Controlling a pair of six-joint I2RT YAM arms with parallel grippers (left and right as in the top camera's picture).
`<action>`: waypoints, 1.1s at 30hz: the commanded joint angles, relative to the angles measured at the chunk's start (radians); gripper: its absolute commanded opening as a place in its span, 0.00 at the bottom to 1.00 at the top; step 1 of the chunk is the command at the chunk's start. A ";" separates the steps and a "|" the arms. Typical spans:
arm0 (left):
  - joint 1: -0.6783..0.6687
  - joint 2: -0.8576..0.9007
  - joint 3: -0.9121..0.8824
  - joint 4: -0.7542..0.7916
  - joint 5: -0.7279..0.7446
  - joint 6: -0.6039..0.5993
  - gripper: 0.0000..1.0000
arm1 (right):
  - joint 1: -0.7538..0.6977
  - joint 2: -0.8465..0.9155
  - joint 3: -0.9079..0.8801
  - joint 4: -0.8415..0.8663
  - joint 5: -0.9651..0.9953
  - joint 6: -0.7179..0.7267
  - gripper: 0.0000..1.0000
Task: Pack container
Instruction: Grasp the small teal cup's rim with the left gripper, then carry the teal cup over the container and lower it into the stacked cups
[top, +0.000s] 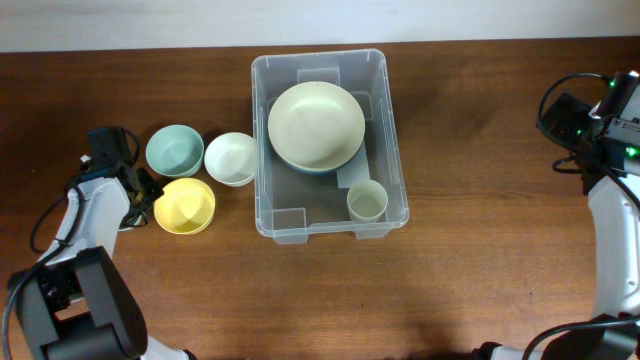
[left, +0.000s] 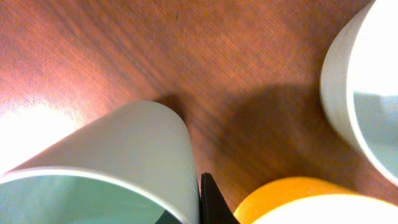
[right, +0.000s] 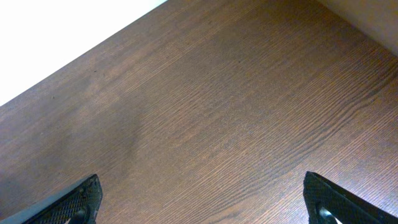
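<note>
Container (top: 262, 160) on counter (top: 480, 250), holding cream bowl (top: 316, 125) and cup (top: 367, 202).
Left hand (top: 145, 189), fingers closed, sits between green bowl (top: 175, 150) and yellow bowl (top: 185, 205), container to its right; right hand (right: 200, 186), fingers spread, hangs over counter, container well to its left.

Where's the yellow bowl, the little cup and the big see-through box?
yellow bowl (top: 184, 206): overhead view, the middle of its inside.
little cup (top: 367, 203): overhead view, the inside of the cup.
see-through box (top: 300, 58): overhead view, its far rim.
</note>
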 joint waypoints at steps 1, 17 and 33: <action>0.003 -0.043 0.069 -0.047 -0.007 -0.001 0.01 | -0.002 -0.006 0.011 0.002 0.009 0.001 0.99; -0.076 -0.320 0.289 -0.076 0.626 0.168 0.01 | -0.002 -0.006 0.011 0.002 0.009 0.001 0.99; -0.577 -0.329 0.288 -0.142 0.621 0.306 0.01 | -0.002 -0.006 0.010 0.002 0.009 0.001 0.99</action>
